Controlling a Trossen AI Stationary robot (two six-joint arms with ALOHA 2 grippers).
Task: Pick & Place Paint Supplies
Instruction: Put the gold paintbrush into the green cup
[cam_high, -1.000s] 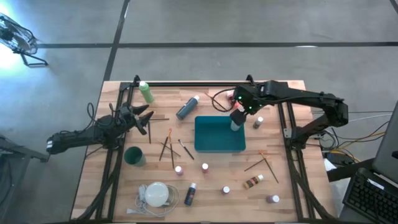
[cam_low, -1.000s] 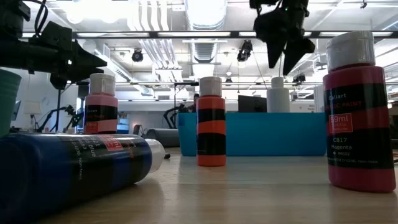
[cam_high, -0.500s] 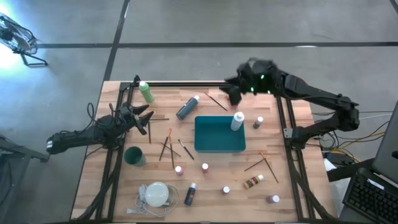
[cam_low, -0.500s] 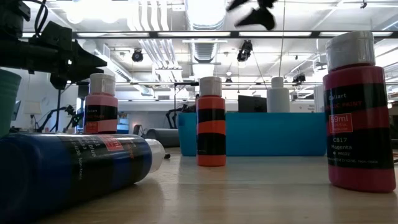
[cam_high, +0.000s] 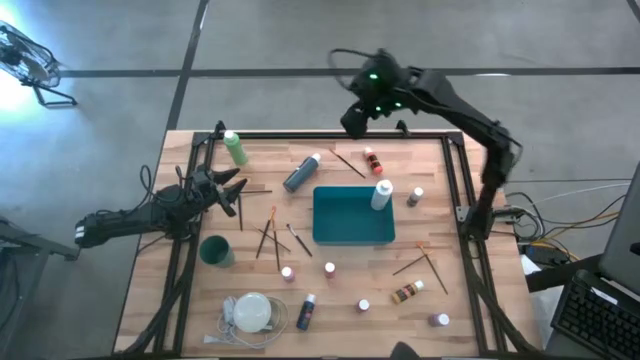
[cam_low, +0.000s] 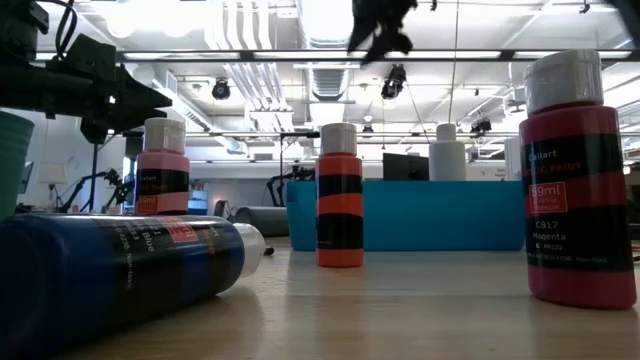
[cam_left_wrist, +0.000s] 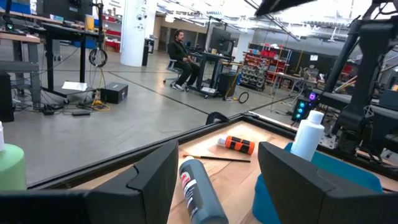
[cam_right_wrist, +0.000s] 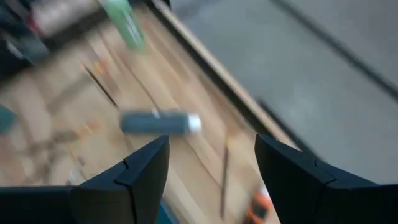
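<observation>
Right gripper (cam_high: 356, 122) lifted off white bottle (cam_high: 381, 195) in teal tray (cam_high: 352, 216), swung past surface (cam_high: 450, 260) edge, open, empty; left gripper (cam_high: 232, 192) open, idle.

Eleven paint bottles (cam_high: 300, 172), one tray (cam_high: 345, 215), one cup (cam_high: 215, 250), one corded disc (cam_high: 252, 312), several brushes (cam_high: 349, 163)

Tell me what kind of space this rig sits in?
Likely an open robotics lab or workshop: exposed ceiling ducts, workbenches with cables, a person seated at a desk, concrete floor.
</observation>
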